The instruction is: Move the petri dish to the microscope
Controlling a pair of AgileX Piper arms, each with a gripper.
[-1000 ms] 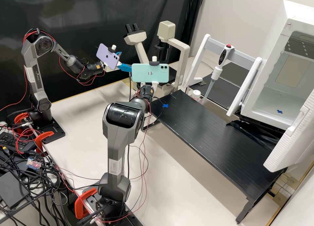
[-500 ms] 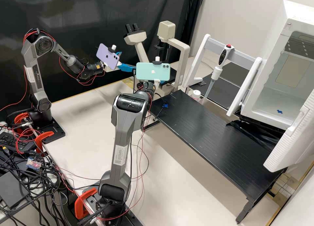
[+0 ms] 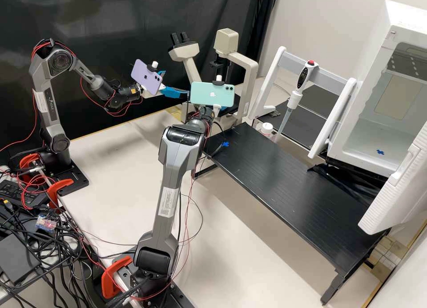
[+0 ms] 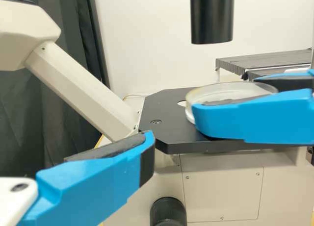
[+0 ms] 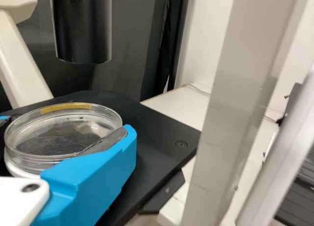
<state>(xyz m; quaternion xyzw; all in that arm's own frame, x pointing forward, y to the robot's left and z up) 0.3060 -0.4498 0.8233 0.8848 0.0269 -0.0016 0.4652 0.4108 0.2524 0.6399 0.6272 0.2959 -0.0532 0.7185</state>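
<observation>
High view: Your left gripper [image 3: 175, 83] is at the binocular side of the beige microscope [image 3: 251, 74], beside a purple phone [image 3: 147, 76] on its wrist. Its two blue fingers are spread apart. Your right gripper [image 3: 216, 109] is at the microscope too, largely behind a teal phone [image 3: 212, 94]; from here you cannot tell how it stands. Near the microscope are a white stand [image 3: 281, 61] with an upright pipette [image 3: 303, 79], and a long black shelf [image 3: 289, 183]. A white cabinet [image 3: 400, 22], door open, lies beyond the shelf.

Left wrist view: You find the petri dish [image 4: 228, 91] over the black stage [image 4: 169, 118], lying flat, circular face up; being round, it has no long axis. It partly covers the pale opening in the stage. A black tube [image 4: 211, 20] hangs above the stage, well apart from the dish. The right gripper's fingers flank the dish, one on either side. A blue finger [image 4: 88, 187] of your left gripper is near the stage edge, apart from the dish, by a black knob [image 4: 168, 213].

Right wrist view: The dish is level, with a yellow strip [image 5: 66, 108] along its rim. The right gripper [image 5: 66, 125] is closed onto it, its dark pad [image 5: 103, 141] against the side. You cannot tell whether the underside touches the stage. A pale upright bar [image 5: 240, 98] stands beside the stage.
</observation>
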